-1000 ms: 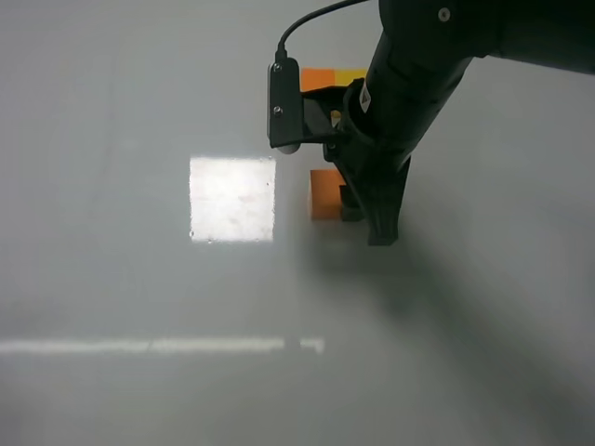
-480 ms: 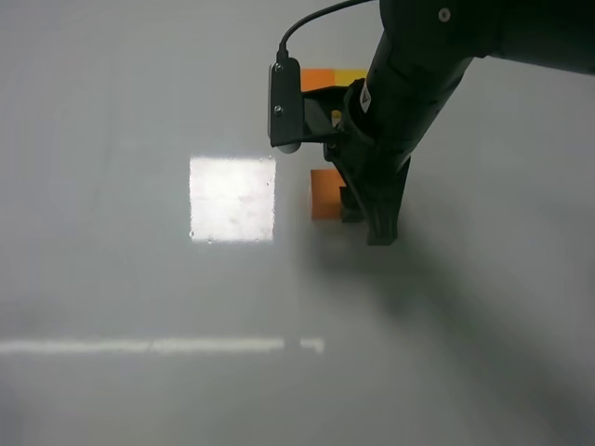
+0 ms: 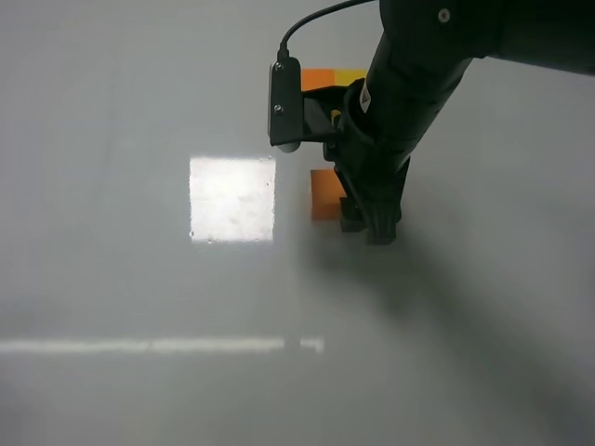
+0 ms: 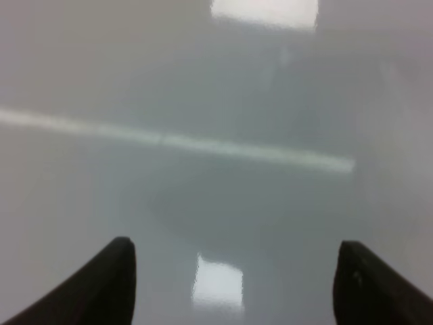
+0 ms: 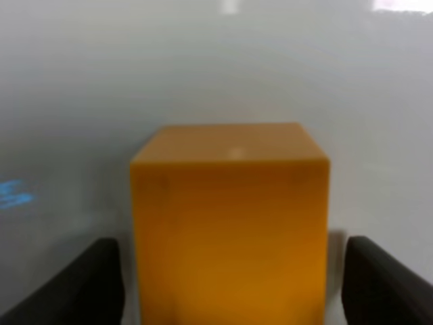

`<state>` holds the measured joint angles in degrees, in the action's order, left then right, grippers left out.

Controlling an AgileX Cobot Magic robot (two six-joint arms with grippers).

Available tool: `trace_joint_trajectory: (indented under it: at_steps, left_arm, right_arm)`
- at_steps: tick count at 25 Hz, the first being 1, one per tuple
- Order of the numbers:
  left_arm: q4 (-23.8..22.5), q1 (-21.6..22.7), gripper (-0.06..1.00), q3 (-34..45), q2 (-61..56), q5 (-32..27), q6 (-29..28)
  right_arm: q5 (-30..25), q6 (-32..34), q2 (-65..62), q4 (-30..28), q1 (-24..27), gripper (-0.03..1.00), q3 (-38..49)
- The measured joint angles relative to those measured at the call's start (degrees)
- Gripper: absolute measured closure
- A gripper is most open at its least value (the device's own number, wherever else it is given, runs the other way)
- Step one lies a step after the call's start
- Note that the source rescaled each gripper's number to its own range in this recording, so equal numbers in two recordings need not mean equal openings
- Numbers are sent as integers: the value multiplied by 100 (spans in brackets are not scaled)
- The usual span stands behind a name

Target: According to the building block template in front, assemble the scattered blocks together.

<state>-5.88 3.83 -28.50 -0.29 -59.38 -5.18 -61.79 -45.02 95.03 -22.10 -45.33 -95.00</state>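
Note:
The template (image 3: 332,77), a small orange-and-yellow bar, lies at the back and is partly hidden by my right arm. The scattered orange cube (image 3: 324,193) sits on the table. My right gripper (image 3: 369,226) is down at the table just to its right. In the right wrist view, a plain amber-yellow cube (image 5: 230,217) stands between the open fingers (image 5: 101,284) of the right gripper (image 5: 233,271), with narrow gaps on both sides. This cube is hidden behind the gripper in the exterior view. My left gripper (image 4: 233,284) is open and empty over bare table.
A bright square glare patch (image 3: 232,198) lies left of the orange cube, and a light streak (image 3: 158,346) crosses the table in front. The right wrist camera and its cable (image 3: 284,107) hang above the blocks.
The right gripper's fingers have drawn a little closer together around the hidden cube. The orange cube and the template have not moved.

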Motion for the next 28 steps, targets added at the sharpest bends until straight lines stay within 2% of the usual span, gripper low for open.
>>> trace_joint_trajectory:
  at_steps: [4, 9, 14, 17, 19, 21, 25, 28]
  left_arm:
    - [0, 0, 36, 0, 0, 0, 0]
    - [0, 0, 39, 0, 0, 0, 0]
    - [0, 0, 39, 0, 0, 0, 0]
    - [0, 0, 39, 0, 0, 0, 0]
    - [0, 0, 39, 0, 0, 0, 0]
    - [0, 0, 40, 0, 0, 0, 0]
    - [0, 0, 41, 0, 0, 0, 0]
    - [0, 0, 40, 0, 0, 0, 0]
  right_arm:
    - [-5, 11, -355, 126, 0, 23, 0]
    - [22, 138, -737, 574, 0, 23, 0]
    - [405, 1331, -854, 690, 281, 23, -6]
    - [535, 1969, -940, 702, 895, 23, -131]
    - [591, 2230, -1037, 805, 1504, 23, -174]
    - [615, 2429, -1123, 1140, 2192, 23, -174]
    - [517, 2541, -1227, 2210, 3730, 24, -174]
    - [507, 2540, -1365, 2477, 4466, 27, -30]
